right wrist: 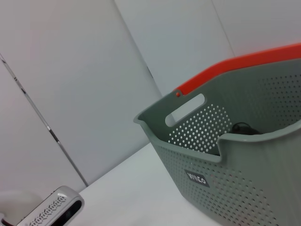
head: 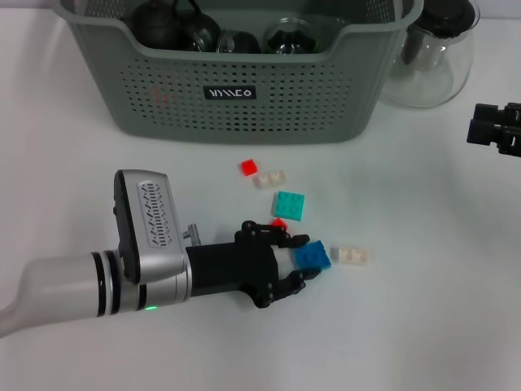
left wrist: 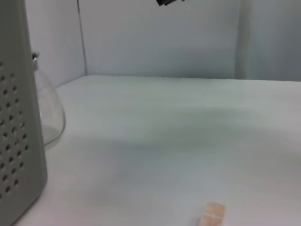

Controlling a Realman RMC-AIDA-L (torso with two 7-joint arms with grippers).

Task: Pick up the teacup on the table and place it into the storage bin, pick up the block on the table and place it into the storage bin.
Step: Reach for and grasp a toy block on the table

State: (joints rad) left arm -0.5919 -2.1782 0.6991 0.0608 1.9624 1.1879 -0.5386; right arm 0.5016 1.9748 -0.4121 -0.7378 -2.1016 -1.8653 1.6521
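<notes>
My left gripper [head: 299,262] lies low over the table in the head view, in front of the storage bin [head: 236,102], closing on a blue block [head: 312,256]. Other blocks lie close by: a teal one [head: 290,204], a red one [head: 248,166], a tiny red one [head: 278,222] and two cream ones [head: 269,177] [head: 352,254]. Several dark and glass vessels [head: 175,24] sit inside the bin; I cannot tell which is the teacup. My right gripper [head: 495,128] is parked at the far right edge.
A clear glass pitcher [head: 435,50] stands right of the bin. The left wrist view shows the bin's wall [left wrist: 16,141], the pitcher [left wrist: 51,117] and a cream block [left wrist: 212,215]. In the right wrist view the bin [right wrist: 235,165] has a red-orange rim.
</notes>
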